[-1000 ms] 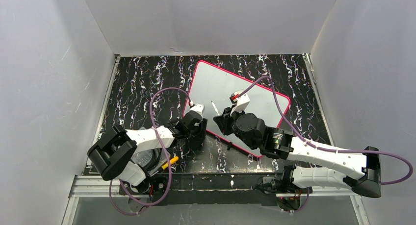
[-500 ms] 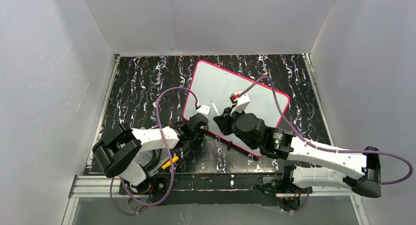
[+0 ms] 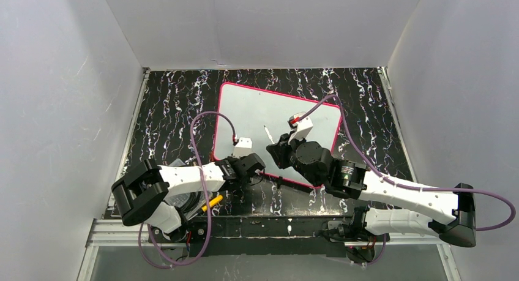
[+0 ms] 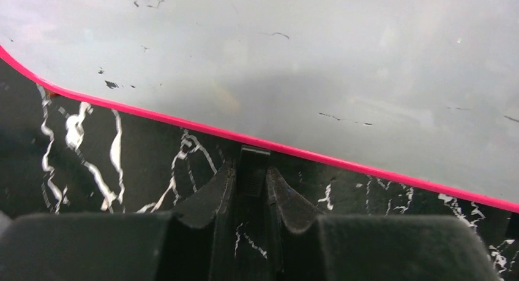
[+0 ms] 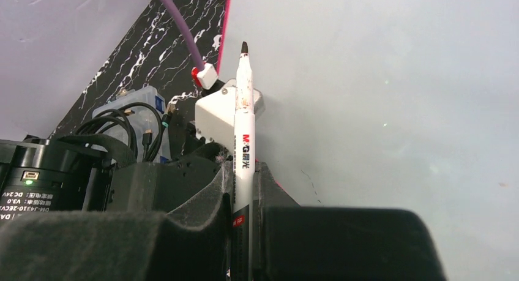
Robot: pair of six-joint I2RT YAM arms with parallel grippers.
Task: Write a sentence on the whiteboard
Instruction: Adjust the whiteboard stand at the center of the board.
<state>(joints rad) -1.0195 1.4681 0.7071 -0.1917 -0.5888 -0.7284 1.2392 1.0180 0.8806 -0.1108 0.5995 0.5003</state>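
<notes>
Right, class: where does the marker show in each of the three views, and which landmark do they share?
Top external: marker over the whiteboard, centre picture.
Left wrist: not in it.
Right wrist: centre, tip up, held in the right gripper.
Shared landmark: the board's pink-red frame.
</notes>
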